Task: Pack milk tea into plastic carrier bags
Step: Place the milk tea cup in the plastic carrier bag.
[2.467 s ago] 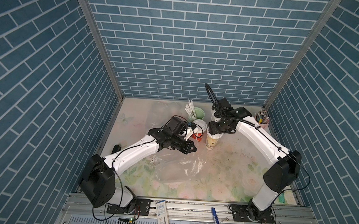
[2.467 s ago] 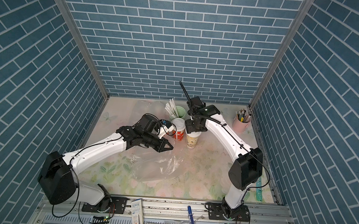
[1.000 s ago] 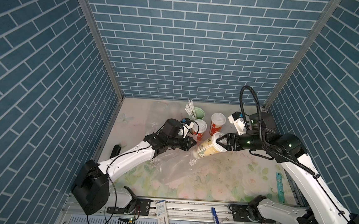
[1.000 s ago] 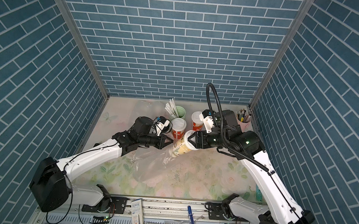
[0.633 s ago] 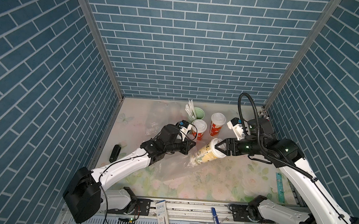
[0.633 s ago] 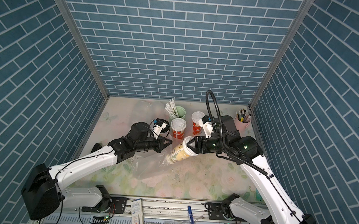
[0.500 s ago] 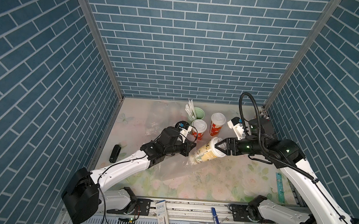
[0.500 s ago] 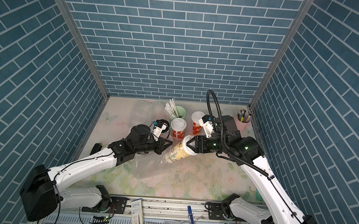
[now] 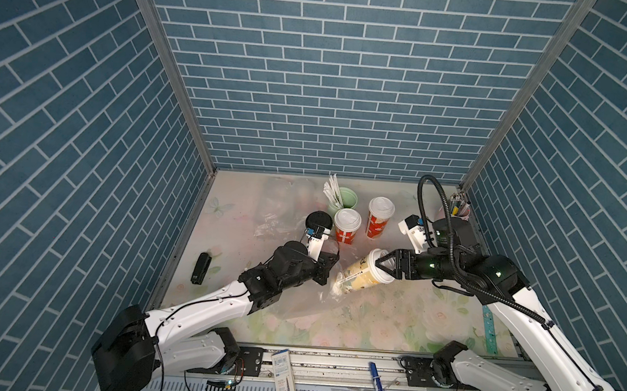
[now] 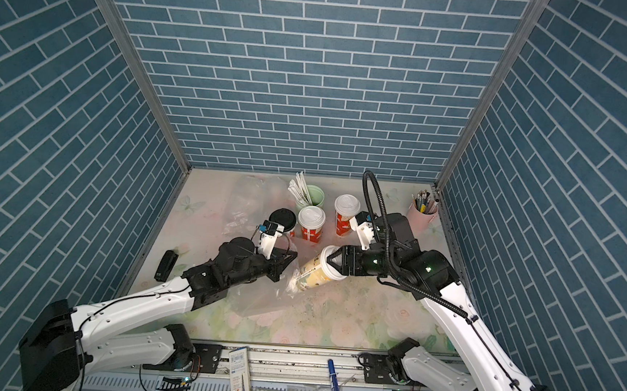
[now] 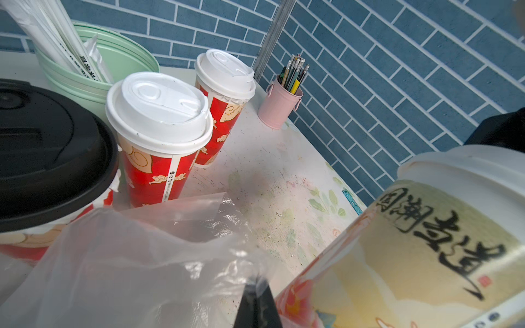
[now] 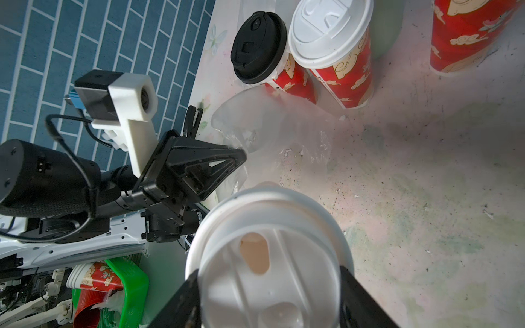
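Right claw (image 9: 383, 271) clamped on white-lidded top of tall cream-yellow paper cup (image 9: 359, 279), cup lifted off the counter (image 9: 390, 322), long axis tilted, base aimed toward left arm and at mouth of thin transparent plastic bag (image 9: 308, 298). Left claw (image 9: 329, 266) pinched shut on bag's raised edge, just beside cup base. Black brushed Chinese characters and small red seal on cup wall, not confidently read.

Red lidded cups (image 9: 346, 233), three; cream lidded cup (image 9: 361, 277), one; clear bags (image 9: 297, 297), two; straw cup (image 9: 347, 198), one; pen cup (image 10: 422, 215), one.
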Controlling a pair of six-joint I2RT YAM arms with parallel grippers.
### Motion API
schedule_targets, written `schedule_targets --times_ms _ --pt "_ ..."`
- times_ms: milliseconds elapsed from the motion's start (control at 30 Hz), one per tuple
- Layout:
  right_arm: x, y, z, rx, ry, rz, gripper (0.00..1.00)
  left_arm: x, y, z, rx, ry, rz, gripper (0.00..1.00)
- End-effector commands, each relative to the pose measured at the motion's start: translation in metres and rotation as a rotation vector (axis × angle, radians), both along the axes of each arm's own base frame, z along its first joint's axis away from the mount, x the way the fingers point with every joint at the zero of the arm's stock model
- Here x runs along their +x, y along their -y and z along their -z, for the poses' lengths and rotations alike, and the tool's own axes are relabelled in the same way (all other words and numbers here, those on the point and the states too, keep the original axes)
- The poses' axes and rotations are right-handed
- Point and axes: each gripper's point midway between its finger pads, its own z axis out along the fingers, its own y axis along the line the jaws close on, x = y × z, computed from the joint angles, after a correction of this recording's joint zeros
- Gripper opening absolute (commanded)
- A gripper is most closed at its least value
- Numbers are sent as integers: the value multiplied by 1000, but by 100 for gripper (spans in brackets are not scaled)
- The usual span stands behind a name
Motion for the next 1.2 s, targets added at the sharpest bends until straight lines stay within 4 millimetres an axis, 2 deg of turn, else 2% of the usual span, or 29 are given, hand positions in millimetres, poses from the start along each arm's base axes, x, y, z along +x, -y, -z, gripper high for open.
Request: schedule_targets --times_ms 0,200,467,733,933,1167 --pt "5 -5 -2 48 -4 31 51 1 -1 -11 -28 65 -30 0" --pt "6 -5 2 65 -20 53 51 -5 0 -12 -13 130 -57 0" --pt "5 -13 6 141 -65 55 49 -3 -4 -8 -9 159 -103 0" --pt "4 -23 8 208 -103 41 48 -3 -12 -22 -63 227 -155 0" --pt "4 -26 5 238 -111 37 47 -2 -20 -20 -64 245 -194 0" --pt "11 -32 14 270 -129 54 46 -3 -24 -30 -115 261 -233 0"
